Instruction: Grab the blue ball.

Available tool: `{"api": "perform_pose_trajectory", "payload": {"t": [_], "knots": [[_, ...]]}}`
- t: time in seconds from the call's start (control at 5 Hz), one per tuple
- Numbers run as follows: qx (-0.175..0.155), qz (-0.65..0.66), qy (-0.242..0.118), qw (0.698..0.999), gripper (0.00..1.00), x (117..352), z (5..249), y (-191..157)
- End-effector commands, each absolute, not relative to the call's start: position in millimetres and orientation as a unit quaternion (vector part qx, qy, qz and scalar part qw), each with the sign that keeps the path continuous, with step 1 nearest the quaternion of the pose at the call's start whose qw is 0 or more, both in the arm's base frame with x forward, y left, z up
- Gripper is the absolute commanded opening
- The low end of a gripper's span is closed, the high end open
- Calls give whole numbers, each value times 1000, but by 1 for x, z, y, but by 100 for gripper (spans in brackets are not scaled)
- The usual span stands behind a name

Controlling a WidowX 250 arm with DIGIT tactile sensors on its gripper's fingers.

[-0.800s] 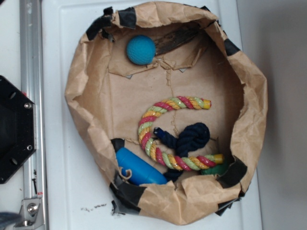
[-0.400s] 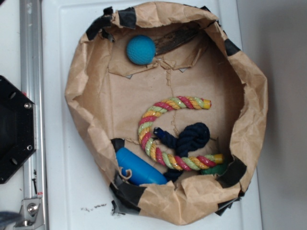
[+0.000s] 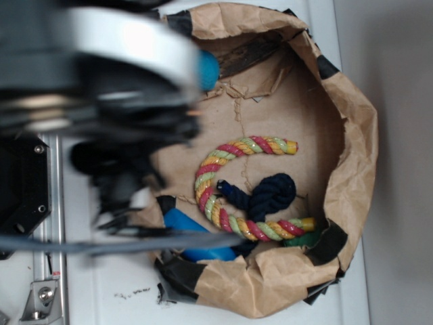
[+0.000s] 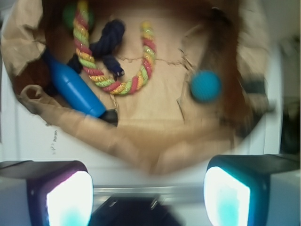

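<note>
While the end effector (image 4: pixel 148 193) hangs with its two pads wide apart and nothing between them, the blue ball (image 4: pixel 205 86) lies free inside the brown paper bag (image 4: pixel 155 150).
Seen from the wrist, the ball sits on the bag's floor to the right of the striped rope toy (image 4: pixel 123 84) and well apart from the bright blue cylinder toy (image 4: pixel 75 89). Outside, the blurred arm (image 3: pixel 101 74) hides most of the ball, a blue sliver (image 3: pixel 208 69) showing; the bag rests on the white desk (image 3: pixel 111 271).

Likely a robot lab, white tabletop (image 3: pixel 101 271), metal rail (image 3: pixel 49 203), taped paper bin (image 3: pixel 352 156) of toys
</note>
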State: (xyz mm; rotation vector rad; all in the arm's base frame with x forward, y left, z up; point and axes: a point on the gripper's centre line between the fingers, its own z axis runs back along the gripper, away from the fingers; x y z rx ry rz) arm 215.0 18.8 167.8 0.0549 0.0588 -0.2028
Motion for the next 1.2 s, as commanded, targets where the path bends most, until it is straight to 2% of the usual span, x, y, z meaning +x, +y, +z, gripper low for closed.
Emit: {"api": "perform_pose_trajectory", "payload": {"t": [0.0,0.6,0.8,1.0], "knots": [[114,-310,-124,936,100,245,149,12],[114,-310,-124,936,100,245,149,12],[127,-341,-26,931,100,249,123,33],[117,-353,13,928,100,251,96,50]]}}
